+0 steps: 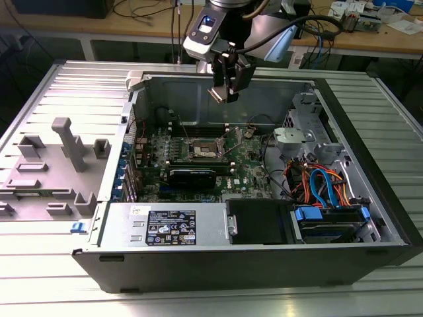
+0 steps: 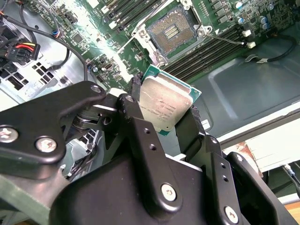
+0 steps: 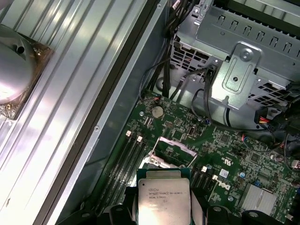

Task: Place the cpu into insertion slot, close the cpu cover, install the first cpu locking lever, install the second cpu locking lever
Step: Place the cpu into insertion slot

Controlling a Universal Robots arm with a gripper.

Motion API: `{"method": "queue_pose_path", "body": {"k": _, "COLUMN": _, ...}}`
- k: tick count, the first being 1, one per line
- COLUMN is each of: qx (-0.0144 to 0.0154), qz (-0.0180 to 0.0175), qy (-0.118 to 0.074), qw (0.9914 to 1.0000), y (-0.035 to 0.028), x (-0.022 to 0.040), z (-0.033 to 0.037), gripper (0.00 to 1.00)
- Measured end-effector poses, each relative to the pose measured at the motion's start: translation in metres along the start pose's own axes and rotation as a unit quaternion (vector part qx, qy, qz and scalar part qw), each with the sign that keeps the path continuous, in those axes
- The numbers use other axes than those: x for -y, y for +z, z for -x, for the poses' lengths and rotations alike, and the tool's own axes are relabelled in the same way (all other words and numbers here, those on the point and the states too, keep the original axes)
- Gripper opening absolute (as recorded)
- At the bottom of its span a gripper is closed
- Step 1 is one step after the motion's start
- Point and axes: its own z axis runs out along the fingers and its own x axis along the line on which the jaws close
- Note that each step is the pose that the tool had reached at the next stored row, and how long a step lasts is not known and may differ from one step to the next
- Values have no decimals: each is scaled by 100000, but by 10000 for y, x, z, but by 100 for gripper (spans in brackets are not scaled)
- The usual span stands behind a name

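Hovering over the case near its far wall, fingers clenched on two edges of the cpu, insertion slot uncovered mid-motherboard, well apart below; judged best: hold it level, square to the slot's rim, lower straight, no sliding.

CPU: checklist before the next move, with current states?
1. Grip: gripper shut on cpu by opposite edges: ok.
2. Insertion slot contacts exposed, nothing lying in it: ok.
3. Cpu seated: not ok, held in the air above the motherboard.
4. Cpu centred over the slot: cannot tell.
5. Cpu corner marks matched to the slot: cannot tell.
6. Thin cable runs beside the slot, not across it: ok.
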Motion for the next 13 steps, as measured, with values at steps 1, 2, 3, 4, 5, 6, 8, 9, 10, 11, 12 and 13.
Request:
{"method": "queue_pose_path", "body": {"k": 1, "qx": -1, "qz": 0, "qy": 36, "qw": 100000, "y": 0, "x": 0, "z": 0, "gripper": 55}}
{"method": "queue_pose_path", "body": {"k": 2, "qx": 4, "qz": 1, "qy": 74, "qw": 100000, "y": 0, "x": 0, "z": 0, "gripper": 55}}
{"method": "queue_pose_path", "body": {"k": 3, "qx": 6, "qz": 5, "qy": 114, "qw": 100000, "y": 0, "x": 0, "z": 0, "gripper": 55}}
{"method": "queue_pose_path", "body": {"k": 4, "qx": 11, "qz": 4, "qy": 151, "qw": 100000, "y": 0, "x": 0, "z": 0, "gripper": 55}}
{"method": "queue_pose_path", "body": {"k": 5, "qx": 14, "qz": 3, "qy": 174, "qw": 100000, "y": 0, "x": 0, "z": 0, "gripper": 55}}
{"method": "queue_pose_path", "body": {"k": 6, "qx": 15, "qz": 5, "qy": 210, "qw": 100000, "y": 0, "x": 0, "z": 0, "gripper": 55}}
{"method": "queue_pose_path", "body": {"k": 8, "qx": 28, "qz": 6, "qy": 358, "qw": 99999, "y": 0, "x": 0, "z": 0, "gripper": 55}}
{"method": "queue_pose_path", "body": {"k": 9, "qx": 31, "qz": 11, "qy": 406, "qw": 99999, "y": 0, "x": 0, "z": 0, "gripper": 55}}
{"method": "queue_pose_path", "body": {"k": 10, "qx": 35, "qz": 11, "qy": 444, "qw": 99999, "y": 0, "x": 0, "z": 0, "gripper": 55}}
{"method": "queue_pose_path", "body": {"k": 11, "qx": 37, "qz": 11, "qy": 480, "qw": 99999, "y": 0, "x": 0, "z": 0, "gripper": 55}}
{"method": "queue_pose_path", "body": {"k": 12, "qx": 40, "qz": 12, "qy": 513, "qw": 99999, "y": 0, "x": 0, "z": 0, "gripper": 55}}
{"method": "queue_pose_path", "body": {"k": 13, "qx": 44, "qz": 15, "qy": 550, "qw": 99998, "y": 0, "x": 0, "z": 0, "gripper": 55}}
